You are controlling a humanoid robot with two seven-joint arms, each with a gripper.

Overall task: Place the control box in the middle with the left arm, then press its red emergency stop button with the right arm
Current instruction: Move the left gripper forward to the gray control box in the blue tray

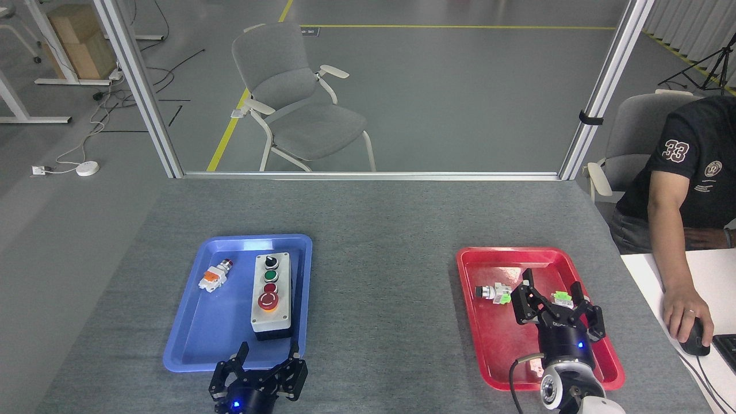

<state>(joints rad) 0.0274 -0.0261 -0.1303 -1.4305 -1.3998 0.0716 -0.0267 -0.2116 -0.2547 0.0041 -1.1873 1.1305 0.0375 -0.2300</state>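
The control box (271, 293) is seen lying lengthwise in the right half of a blue tray (190, 339) on the left part of the grey table (379, 241). It rests flat on its black base, with its 4 controls in a row along the top: a black knob farthest away, then a green button, a small red button, and the red emergency stop button (268, 301) nearest the robot. A small white-and-orange part (214, 276) is placed in the same tray, to the left of the box and apart from it.

The left gripper (268, 352) is positioned at the near edge of the blue tray, just below the near end of the box and not touching it. Its claws are spread wide and nothing is held between them. A blue light is lit on its body.

The right gripper (553, 287) is held over a red tray (477, 322) on the right part of the table, well apart from the box. Its claws are likewise spread wide and empty. 2 small parts with green pieces (495, 293) are lying in that tray, near the claws.

At the right edge, a person's hand (684, 313) is rested on a computer mouse on a white desk. An empty grey chair (299, 98) is seen beyond the table.
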